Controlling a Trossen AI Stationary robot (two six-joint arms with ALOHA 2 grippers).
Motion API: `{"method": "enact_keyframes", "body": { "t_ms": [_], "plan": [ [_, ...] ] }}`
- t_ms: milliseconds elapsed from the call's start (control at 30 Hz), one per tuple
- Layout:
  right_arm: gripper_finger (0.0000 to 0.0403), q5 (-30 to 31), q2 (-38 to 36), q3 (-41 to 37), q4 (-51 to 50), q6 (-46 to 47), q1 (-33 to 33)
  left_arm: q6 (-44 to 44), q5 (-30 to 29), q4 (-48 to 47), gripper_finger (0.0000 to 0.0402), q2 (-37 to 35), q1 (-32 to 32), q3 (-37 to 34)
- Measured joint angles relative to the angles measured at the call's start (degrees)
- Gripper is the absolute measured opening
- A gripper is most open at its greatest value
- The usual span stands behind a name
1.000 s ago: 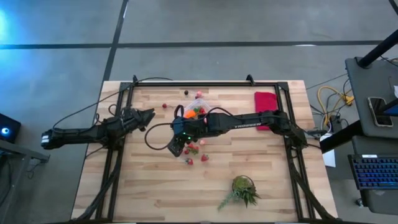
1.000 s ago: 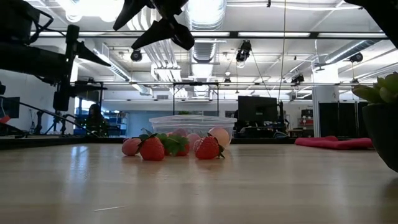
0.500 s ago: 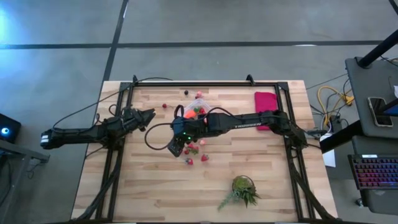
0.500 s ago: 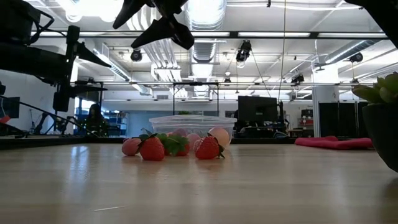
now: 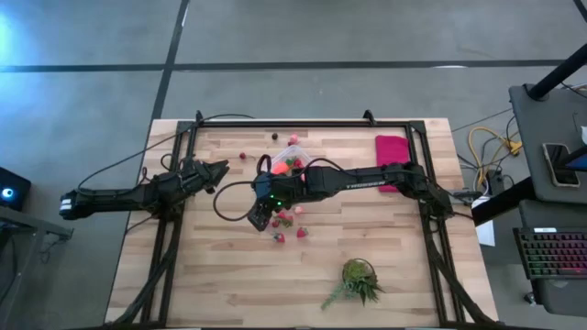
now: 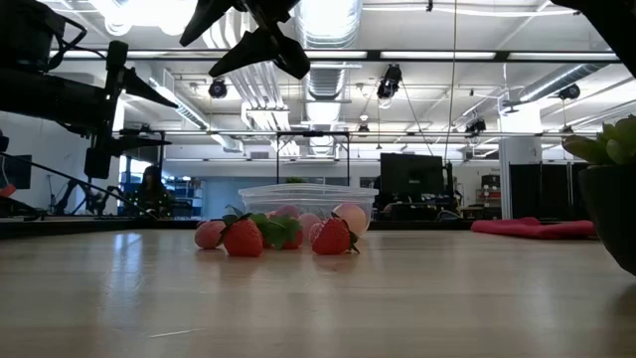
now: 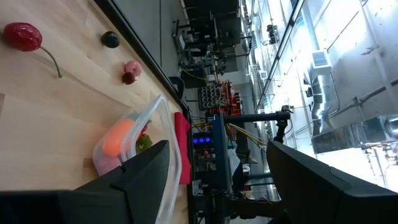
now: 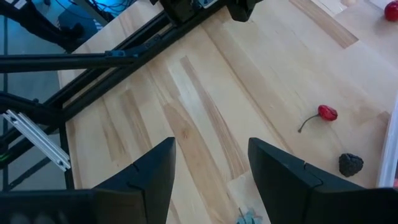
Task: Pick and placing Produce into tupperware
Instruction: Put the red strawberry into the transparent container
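From above, nothing has shifted over the last second: both arms and every piece lie where they did. The left gripper (image 5: 218,170) waits over the table's left side, its two fingers spread wide and empty. The right gripper (image 5: 258,216) hangs over the middle of the table (image 5: 229,275), just beside a small group of red berries (image 5: 286,220); about four loose red pieces show near it, though they are too small to count for sure. The tupperware (image 5: 286,163) sits behind that arm, toward the far edge, with an orange piece (image 5: 278,170) and some red and green ones inside. Two more pieces, a red cherry (image 5: 243,156) and a dark berry (image 5: 273,137), lie apart near the far edge, next to a pink piece (image 5: 293,140). One magenta cloth (image 5: 392,149) lies at the far right, and one green plant (image 5: 359,278) stands near the front edge.

The low view matches its earlier frames too. The clear container (image 6: 306,204) stands behind two strawberries (image 6: 242,237) and three or so pink pieces; the cloth (image 6: 532,228) and the plant's pot (image 6: 608,224) show at right.

The left wrist view shows the container (image 7: 144,149) holding the orange piece (image 7: 117,137), with one cherry (image 7: 23,35), one dark berry (image 7: 110,39) and one pink piece (image 7: 131,69) on the wood.

In the right wrist view, the two fingers (image 8: 152,171) stand moderately apart with wood and a bit of blue-green leaf between them; two red pieces and one dark berry (image 8: 351,164) lie beyond.
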Motion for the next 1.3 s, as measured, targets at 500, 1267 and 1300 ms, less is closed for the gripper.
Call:
{"method": "enact_keyframes", "body": {
  "t_ms": [500,1267,1300],
  "plan": [
    [0.0194,3.07,-1.06,3.03,-5.67,-13.99,-0.01,0.02,-0.02,0.01,0.0255,0.02,0.0,-0.04],
    [0.0194,14.93,-1.88,-18.77,-23.03,-34.77,8.99,0.02,-0.02,0.0,0.0255,0.37,0.0,-0.07],
    [0.0194,14.99,-1.71,-19.56,-22.59,-35.12,8.78,0.02,-0.02,0.07,0.0255,0.37,0.0,-0.07]
  ]
}}
